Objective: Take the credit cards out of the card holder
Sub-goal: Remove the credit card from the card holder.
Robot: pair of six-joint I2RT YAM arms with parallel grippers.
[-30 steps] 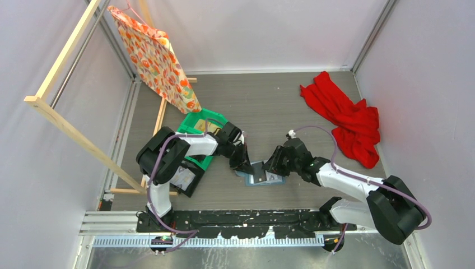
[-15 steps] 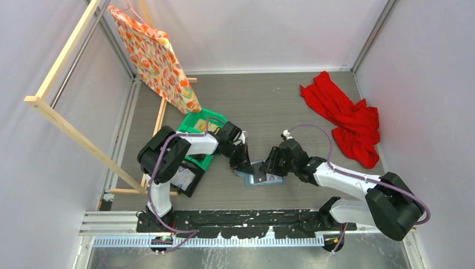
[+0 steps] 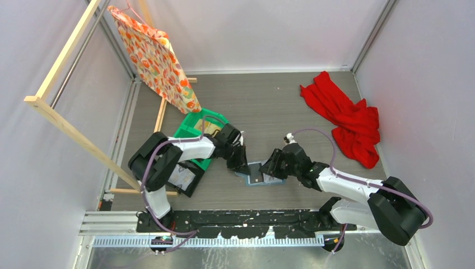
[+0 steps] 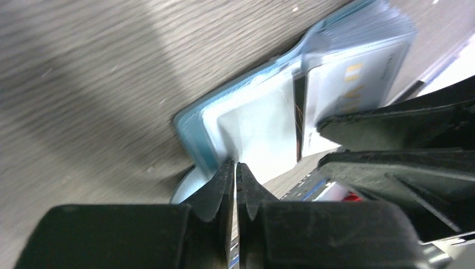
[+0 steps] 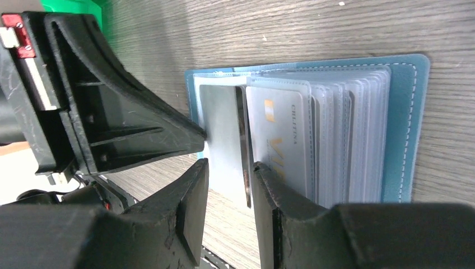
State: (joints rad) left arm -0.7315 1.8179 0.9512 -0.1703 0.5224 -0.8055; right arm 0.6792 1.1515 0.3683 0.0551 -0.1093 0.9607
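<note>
Desk [image 3: 269, 106] is carrying the card holder [image 5: 406, 117] at its near middle, between the two arms; the holder is lying open and flat, blue cover down, a fan of clear sleeves [image 5: 347, 134] facing up.

Step in hand, as I judge it: starting an extraction; none of the credit cards [image 5: 283, 140] is showing outside the holder yet.

Left tool [image 4: 236, 178] is reading as closed to a hairline slit; its tips are resting on the pale leaf at the holder's left edge, probably pinning it; whether any leaf is nipped in the slit, cannot tell.

Right tool [image 5: 228, 165] is standing partly open; its fingers are straddling the near edge of the left leaf and a thin dark edge [image 5: 245, 145], which may be the dark card; nothing is clamped.

Next move, judged: the left tool needs opening and backing off to the left, toward the closing tab, while the right tool is staying where it is; a pinch taking both layers would be dragging the whole holder.

Hard to make out: the top view is hiding most of the holder under both tools; the card count in the stacked sleeves is not readable; the blue closing tab is partly hidden by the left tool; the left wrist view is blurring; the print on the top pale card is only partly legible.
</note>
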